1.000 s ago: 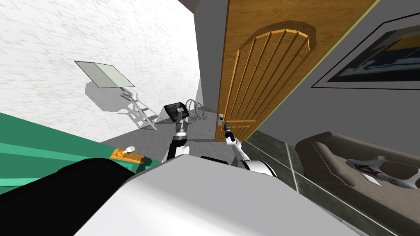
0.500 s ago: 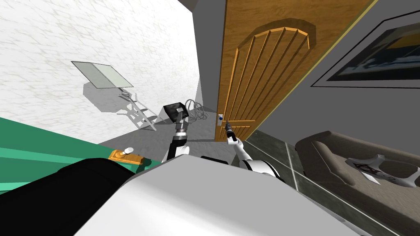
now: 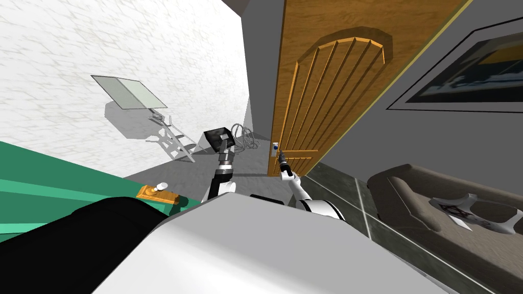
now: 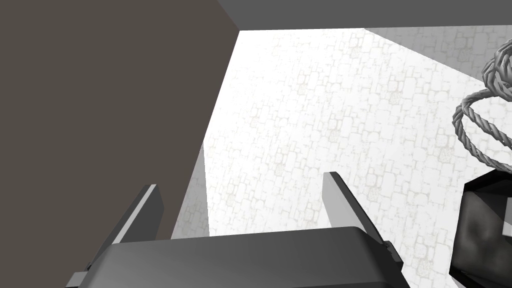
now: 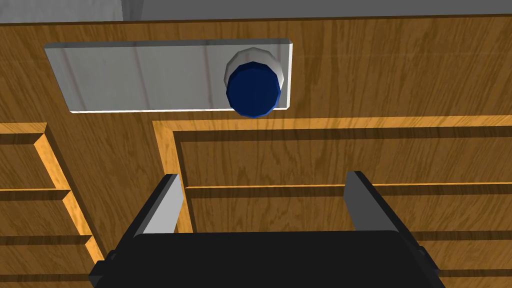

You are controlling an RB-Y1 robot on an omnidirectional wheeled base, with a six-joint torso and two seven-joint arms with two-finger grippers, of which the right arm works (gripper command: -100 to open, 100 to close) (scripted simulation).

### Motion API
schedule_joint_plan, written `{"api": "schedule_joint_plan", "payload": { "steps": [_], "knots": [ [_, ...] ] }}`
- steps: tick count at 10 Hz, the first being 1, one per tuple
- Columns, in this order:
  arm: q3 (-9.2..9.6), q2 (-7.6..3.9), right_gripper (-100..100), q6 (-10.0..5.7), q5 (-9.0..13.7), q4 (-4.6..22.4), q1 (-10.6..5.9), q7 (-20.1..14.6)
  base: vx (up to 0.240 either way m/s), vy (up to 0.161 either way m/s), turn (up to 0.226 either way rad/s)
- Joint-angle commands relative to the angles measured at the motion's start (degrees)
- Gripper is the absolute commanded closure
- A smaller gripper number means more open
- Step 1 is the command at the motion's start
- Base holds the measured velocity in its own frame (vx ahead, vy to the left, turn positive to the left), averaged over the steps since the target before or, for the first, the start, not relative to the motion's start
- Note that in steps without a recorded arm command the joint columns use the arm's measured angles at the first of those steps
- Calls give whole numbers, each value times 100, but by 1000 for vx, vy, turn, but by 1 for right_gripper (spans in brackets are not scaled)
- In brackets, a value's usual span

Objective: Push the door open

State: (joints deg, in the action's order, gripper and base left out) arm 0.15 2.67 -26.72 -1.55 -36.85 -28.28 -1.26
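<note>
Hardly anything moved: right gripper [image 5: 261,175], fingers apart, still faces the door [image 3: 327,76] at upper centre, with the blue knob [image 5: 252,89] just past its fingertips. Left gripper [image 4: 240,182] is spread too, at frame centre.

Turned the head a touch, shifting the whole view rightward. Brought the right gripper [image 3: 280,160] slightly left along the door [image 3: 327,76], back beneath the blue knob [image 3: 276,148], as a second ago.
</note>
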Motion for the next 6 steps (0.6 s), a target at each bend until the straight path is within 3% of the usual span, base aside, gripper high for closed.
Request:
{"api": "schedule_joint_plan", "payload": {
  "steps": [1,6],
  "knots": [
    [-3,1,-100,-8,1,14,-6,3,-9,-11,-33],
    [-3,1,-100,-8,1,14,-6,3,-1,-1,-4]
  ]
}}
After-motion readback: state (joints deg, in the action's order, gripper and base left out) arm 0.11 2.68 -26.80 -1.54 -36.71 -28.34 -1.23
